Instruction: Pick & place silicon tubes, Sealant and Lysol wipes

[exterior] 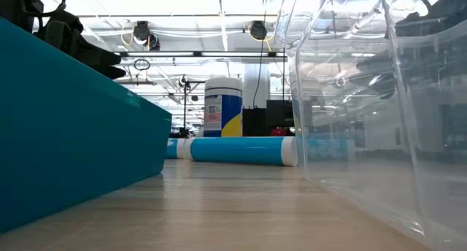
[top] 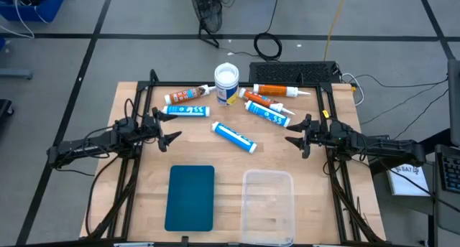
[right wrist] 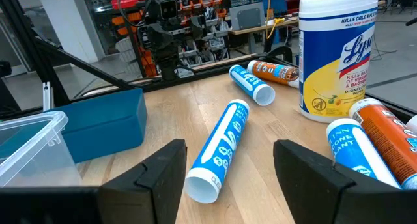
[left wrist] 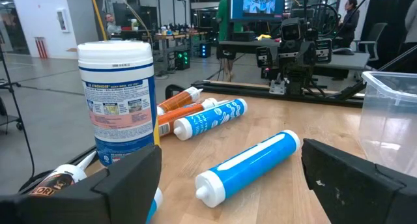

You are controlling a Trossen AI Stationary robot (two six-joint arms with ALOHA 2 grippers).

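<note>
The Lysol wipes (top: 226,84), a fat canister with a white lid, stand upright at the table's far middle. Several tubes lie on their sides around it: a brown one (top: 188,95) and a blue one (top: 185,111) to its left, two orange ones (top: 277,91) and a blue one (top: 267,114) to its right. Another blue tube (top: 234,136) lies alone at the table's centre. My left gripper (top: 172,133) hovers open at the table's left, pointing level toward the centre. At the right my right gripper (top: 295,136) stands open and faces it. Neither has anything between its fingers.
A teal bin (top: 190,197) and a clear plastic bin (top: 268,207) stand side by side at the near edge. Black frame rails (top: 144,103) run along the table's left, right and far sides. Bare wood lies between the grippers and the bins.
</note>
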